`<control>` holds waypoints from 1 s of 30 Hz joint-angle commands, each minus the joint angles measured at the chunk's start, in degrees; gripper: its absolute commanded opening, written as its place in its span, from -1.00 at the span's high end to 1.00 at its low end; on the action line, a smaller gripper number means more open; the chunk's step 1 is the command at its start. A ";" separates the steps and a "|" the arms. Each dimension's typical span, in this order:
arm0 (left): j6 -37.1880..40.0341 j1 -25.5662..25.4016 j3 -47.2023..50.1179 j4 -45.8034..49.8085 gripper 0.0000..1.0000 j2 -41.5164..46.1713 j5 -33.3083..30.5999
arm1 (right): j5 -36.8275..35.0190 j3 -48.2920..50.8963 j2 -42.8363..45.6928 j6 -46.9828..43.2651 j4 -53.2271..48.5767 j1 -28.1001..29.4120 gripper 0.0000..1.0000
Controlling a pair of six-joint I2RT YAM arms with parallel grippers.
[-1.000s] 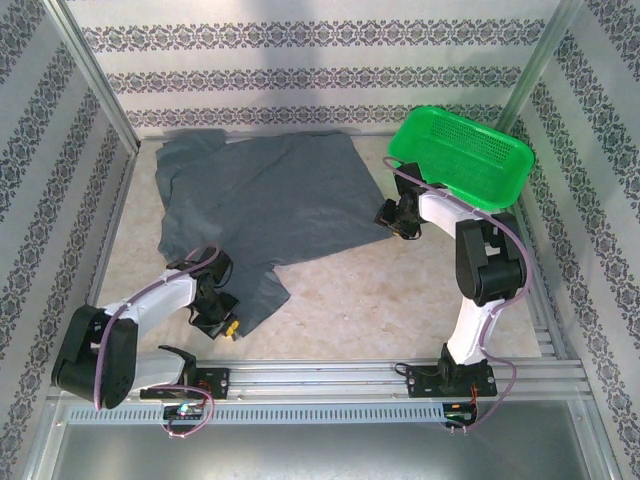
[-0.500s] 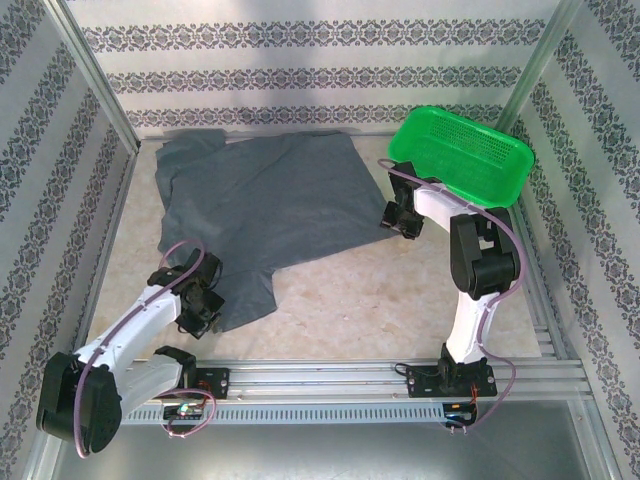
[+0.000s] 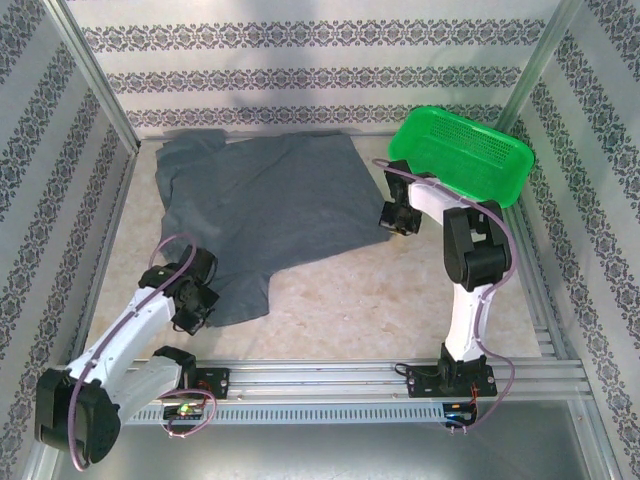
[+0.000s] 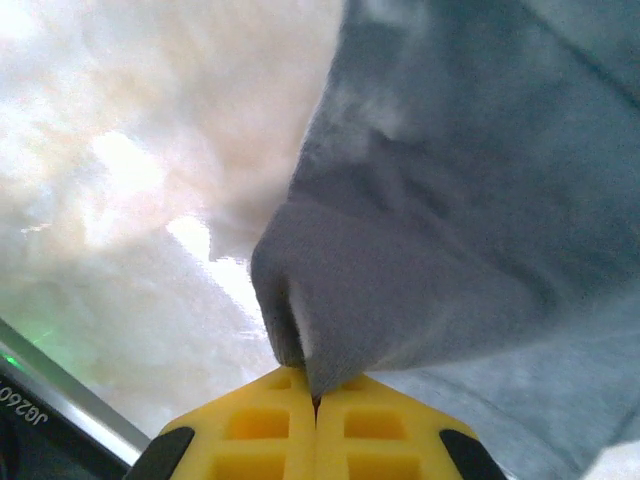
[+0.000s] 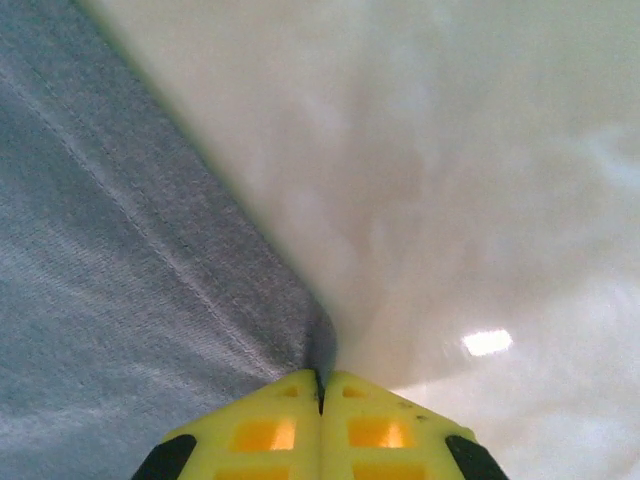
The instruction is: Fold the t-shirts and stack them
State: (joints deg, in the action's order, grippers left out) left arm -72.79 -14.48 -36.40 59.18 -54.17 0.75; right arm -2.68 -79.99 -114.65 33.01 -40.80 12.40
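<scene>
- One plain slate-grey t-shirt (image 3: 270,195), spread and rumpled on the counter (image 3: 370,300), left of one green basket (image 3: 462,155).
- The left end effector (image 4: 315,398) clamps its near hem; the right end effector (image 5: 321,380), its right corner.

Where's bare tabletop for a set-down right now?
Free: near-centre table, bordered by the t-shirt hem, right arm and front rail; also a narrow strip along the left wall. Crowded: far half under the t-shirt, far-right corner taken by the green basket.
</scene>
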 commanded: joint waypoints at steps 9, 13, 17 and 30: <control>-11.79 1.03 -1.79 22.97 1.00 19.35 -6.58 | 1.02 20.94 23.00 2.05 -8.99 6.09 1.00; -13.37 1.04 -1.91 26.90 1.00 22.09 -7.38 | 3.64 26.86 30.30 3.02 -12.58 8.39 1.00; -11.89 1.06 -2.51 25.60 1.00 20.97 -6.78 | 5.79 28.31 35.35 2.10 -15.64 8.30 1.00; 2.36 2.74 -18.38 3.14 1.00 1.03 -10.36 | 10.35 17.30 31.51 12.58 -13.35 5.03 1.00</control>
State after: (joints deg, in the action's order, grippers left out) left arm -75.81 -13.34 -51.92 69.87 -49.36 -7.29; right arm 7.05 -59.57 -81.62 41.30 -54.68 18.52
